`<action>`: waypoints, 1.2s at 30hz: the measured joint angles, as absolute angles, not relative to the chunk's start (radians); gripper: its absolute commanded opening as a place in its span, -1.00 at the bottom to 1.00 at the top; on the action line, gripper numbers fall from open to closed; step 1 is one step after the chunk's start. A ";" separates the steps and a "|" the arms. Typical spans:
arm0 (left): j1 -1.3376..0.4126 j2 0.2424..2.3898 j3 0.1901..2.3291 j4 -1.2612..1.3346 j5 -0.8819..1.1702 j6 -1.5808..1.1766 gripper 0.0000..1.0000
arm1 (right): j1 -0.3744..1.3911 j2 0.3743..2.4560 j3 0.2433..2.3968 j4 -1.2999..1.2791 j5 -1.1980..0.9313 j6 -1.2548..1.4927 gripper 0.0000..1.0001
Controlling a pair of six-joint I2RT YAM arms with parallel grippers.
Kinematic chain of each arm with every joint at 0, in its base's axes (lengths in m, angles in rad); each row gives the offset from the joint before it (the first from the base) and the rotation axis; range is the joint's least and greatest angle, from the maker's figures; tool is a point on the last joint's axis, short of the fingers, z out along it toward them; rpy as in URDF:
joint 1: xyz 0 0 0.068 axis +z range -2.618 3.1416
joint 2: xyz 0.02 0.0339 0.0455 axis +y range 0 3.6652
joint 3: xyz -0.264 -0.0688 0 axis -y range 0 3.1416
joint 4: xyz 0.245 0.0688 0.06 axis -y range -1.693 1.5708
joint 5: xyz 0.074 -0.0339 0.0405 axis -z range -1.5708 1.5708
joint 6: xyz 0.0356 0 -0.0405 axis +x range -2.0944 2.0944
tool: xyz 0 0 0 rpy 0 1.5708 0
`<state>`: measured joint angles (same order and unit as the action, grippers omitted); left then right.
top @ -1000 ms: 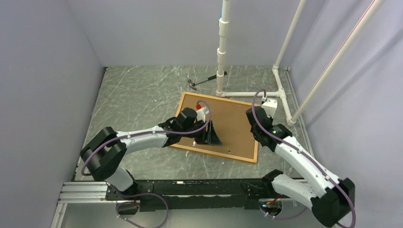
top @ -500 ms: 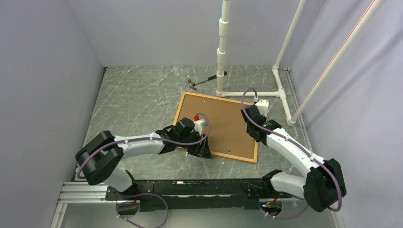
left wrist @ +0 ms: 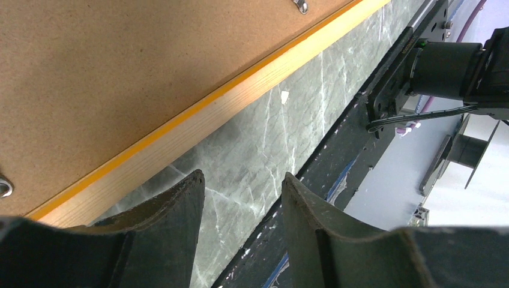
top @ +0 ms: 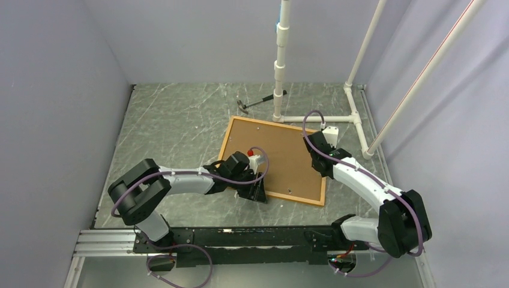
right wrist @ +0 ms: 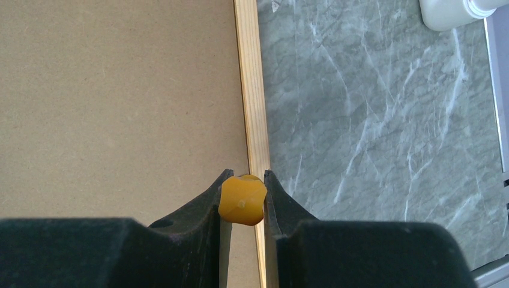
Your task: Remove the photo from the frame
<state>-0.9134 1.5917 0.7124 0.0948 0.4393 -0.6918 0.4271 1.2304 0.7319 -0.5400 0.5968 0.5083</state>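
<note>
The frame [top: 228, 133] lies face down on the marble table, a thin orange border around the photo's brown board back [top: 288, 156]. The print side is hidden. My left gripper [top: 256, 191] is open and empty, its fingers just off the frame's near edge; in the left wrist view [left wrist: 243, 177] it hangs over bare table beside the frame's wooden edge [left wrist: 210, 114] and the board [left wrist: 120, 72]. My right gripper [top: 322, 161] stands at the frame's right edge. In the right wrist view [right wrist: 247, 175] it is shut on the orange screwdriver handle [right wrist: 242, 201], over the frame's edge [right wrist: 252, 90].
A small hammer [top: 259, 103] lies at the back of the table. A white pipe stand [top: 279, 78] with floor pipes [top: 355, 120] rises behind and right of the frame. Metal clips [left wrist: 302, 6] sit on the board. A black rail [top: 240, 237] runs along the near edge.
My left gripper has drawn back from the middle of the board to the frame's near edge. My right gripper has come down a little at the right edge, still holding the screwdriver.
</note>
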 measured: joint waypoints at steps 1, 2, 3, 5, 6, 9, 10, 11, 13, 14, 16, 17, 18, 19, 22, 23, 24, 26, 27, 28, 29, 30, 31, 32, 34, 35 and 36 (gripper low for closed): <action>-0.913 1.596 0.713 0.099 0.440 -0.692 0.06 | 0.426 1.230 0.732 -0.540 0.596 0.508 -1.00; -0.914 1.601 0.713 0.104 0.439 -0.692 0.07 | 0.426 1.230 0.732 -0.540 0.596 0.509 -1.00; -0.914 1.605 0.712 0.105 0.439 -0.692 0.06 | 0.426 1.230 0.732 -0.540 0.596 0.509 -1.00; -0.915 1.613 0.712 0.111 0.439 -0.692 0.06 | 0.426 1.229 0.735 -0.540 0.595 0.508 -1.00; -0.915 1.617 0.713 0.113 0.439 -0.692 0.06 | 0.426 1.227 0.736 -0.540 0.594 0.508 -1.00; -0.917 1.627 0.712 0.117 0.440 -0.693 0.06 | 0.426 1.223 0.744 -0.540 0.594 0.508 -1.00; -0.918 1.630 0.713 0.119 0.440 -0.693 0.06 | 0.426 1.223 0.748 -0.538 0.595 0.508 -1.00; -0.920 1.632 0.712 0.120 0.440 -0.692 0.06 | 0.426 1.223 0.750 -0.535 0.595 0.507 -1.00; -0.921 1.634 0.712 0.120 0.440 -0.693 0.06 | 0.424 1.225 0.754 -0.529 0.597 0.505 -1.00; -0.922 1.634 0.713 0.120 0.440 -0.693 0.06 | 0.422 1.230 0.756 -0.526 0.598 0.503 -1.00; -0.923 1.634 0.712 0.123 0.439 -0.692 0.06 | 0.418 1.245 0.760 -0.516 0.600 0.499 -1.00; -0.924 1.634 0.713 0.123 0.439 -0.692 0.06 | 0.415 1.257 0.760 -0.509 0.600 0.497 -1.00; -0.925 1.634 0.712 0.123 0.439 -0.692 0.06 | 0.414 1.267 0.760 -0.506 0.601 0.497 -1.00; -0.925 1.634 0.712 0.123 0.439 -0.692 0.06 | 0.413 1.278 0.761 -0.504 0.601 0.497 -1.00; -0.925 1.634 0.712 0.123 0.433 -0.692 0.07 | 0.412 1.293 0.766 -0.500 0.603 0.497 -1.00; -0.925 1.634 0.713 0.123 0.429 -0.693 0.07 | 0.412 1.293 0.766 -0.501 0.603 0.498 -1.00; -0.925 1.634 0.712 0.123 0.427 -0.692 0.06 | 0.412 1.292 0.766 -0.503 0.602 0.498 -1.00; -0.925 1.634 0.713 0.123 0.424 -0.693 0.06 | 0.412 1.292 0.768 -0.510 0.598 0.501 -1.00; -0.925 1.635 0.713 0.123 0.424 -0.693 0.07 | 0.412 1.292 0.769 -0.514 0.596 0.503 -1.00; -0.925 1.638 0.713 0.125 0.423 -0.693 0.07 | 0.411 1.291 0.770 -0.517 0.593 0.506 -1.00; -0.925 1.641 0.714 0.127 0.423 -0.693 0.07 | 0.411 1.290 0.771 -0.523 0.591 0.509 -1.00; -0.925 1.645 0.718 0.129 0.423 -0.694 0.07 | 0.411 1.289 0.773 -0.530 0.585 0.514 -1.00; -0.925 1.651 0.724 0.132 0.424 -0.695 0.07 | 0.411 1.289 0.775 -0.539 0.580 0.520 -1.00; -0.925 1.655 0.728 0.134 0.423 -0.695 0.07 | 0.411 1.288 0.778 -0.546 0.575 0.523 -1.00; -0.925 1.662 0.735 0.135 0.424 -0.695 0.07 | 0.411 1.287 0.783 -0.565 0.559 0.533 -1.00; -0.925 1.665 0.737 0.134 0.425 -0.695 0.07 | 0.411 1.283 0.785 -0.574 0.551 0.535 -1.00; -0.925 1.665 0.738 0.134 0.425 -0.695 0.07 | 0.411 1.278 0.785 -0.582 0.543 0.537 -1.00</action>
